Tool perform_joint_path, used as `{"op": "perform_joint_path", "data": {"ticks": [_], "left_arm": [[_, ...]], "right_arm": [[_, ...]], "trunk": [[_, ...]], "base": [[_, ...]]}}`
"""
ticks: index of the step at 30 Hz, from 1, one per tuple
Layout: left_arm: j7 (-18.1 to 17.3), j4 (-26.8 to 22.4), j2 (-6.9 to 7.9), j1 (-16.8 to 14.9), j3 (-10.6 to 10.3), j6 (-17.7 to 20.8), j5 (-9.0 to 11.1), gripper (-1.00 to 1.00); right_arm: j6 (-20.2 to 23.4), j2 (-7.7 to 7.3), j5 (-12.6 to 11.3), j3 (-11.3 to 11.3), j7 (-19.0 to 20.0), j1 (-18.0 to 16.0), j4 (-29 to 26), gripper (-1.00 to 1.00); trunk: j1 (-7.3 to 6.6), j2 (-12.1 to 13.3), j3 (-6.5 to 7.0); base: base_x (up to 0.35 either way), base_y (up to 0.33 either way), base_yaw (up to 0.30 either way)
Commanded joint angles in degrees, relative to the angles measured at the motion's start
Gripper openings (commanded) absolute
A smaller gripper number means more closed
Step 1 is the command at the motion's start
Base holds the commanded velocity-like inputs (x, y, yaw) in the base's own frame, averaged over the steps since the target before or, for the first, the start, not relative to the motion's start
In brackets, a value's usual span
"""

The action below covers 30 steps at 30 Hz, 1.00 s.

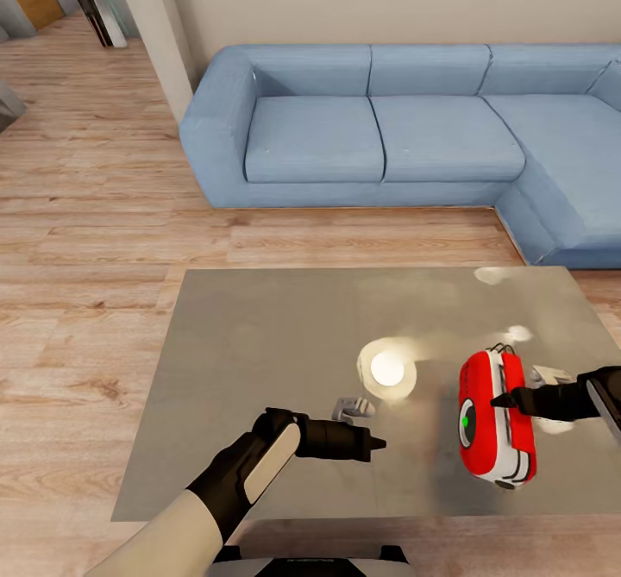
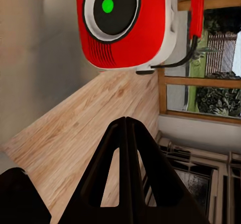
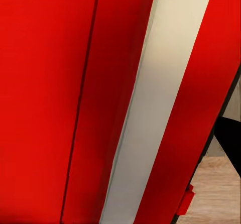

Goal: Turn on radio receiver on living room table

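Right claw [image 1: 498, 402] (grip state unclear) touches the radio receiver's [image 1: 492, 417] side — upright on the table [image 1: 259, 370].

Bright, even, sharp renders; lamp glare [image 1: 387, 370] glints on the glossy table [image 1: 259, 353].

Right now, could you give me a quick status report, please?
Left gripper shut, short of radio receiver. Right gripper tip at its side. Dial light green.

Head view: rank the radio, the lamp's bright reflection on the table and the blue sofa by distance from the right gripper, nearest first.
1. Radio receiver: at the right gripper tips.
2. Lamp reflection: mid-table, toward the left arm.
3. Blue sofa: beyond the table's far edge.
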Motion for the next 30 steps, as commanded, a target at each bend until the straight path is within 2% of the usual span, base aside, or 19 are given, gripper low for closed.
{"op": "perform_joint_path", "data": {"ticks": [1,3,10,18,30], "left_arm": [[0.00,0.07,0.01,0.00,0.00,0.00,0.00,-1.00],[0.00,0.14,0.03,0.00,0.00,0.00,0.00,-1.00],[0.00,0.19,-0.04,0.00,-0.08,0.00,0.00,-1.00],[-0.07,0.19,0.00,0.00,-0.08,0.00,0.00,-1.00],[-0.08,0.26,0.04,0.00,-0.13,0.00,0.00,-1.00]], "right_arm": [[-0.40,0.06,-0.26,-0.73,-0.11,0.01,0.01,-1.00],[-1.23,0.12,-0.26,-1.56,-0.74,0.01,0.03,-1.00],[-4.29,0.37,-0.34,-2.18,-4.32,0.00,0.08,-1.00],[-6.92,3.80,-0.35,-4.44,-8.25,0.00,0.57,-1.00],[-12.38,5.63,-0.37,-4.75,-9.26,0.00,6.07,-1.00]], "trunk": [[0.00,0.00,0.00],[0.00,0.00,0.00],[0.00,0.00,0.00],[0.00,0.00,0.00],[0.00,0.00,0.00]], "base": [[0.000,0.000,0.000],[0.000,0.000,0.000],[0.000,0.000,0.000],[0.000,0.000,0.000],[0.000,0.000,0.000]]}}
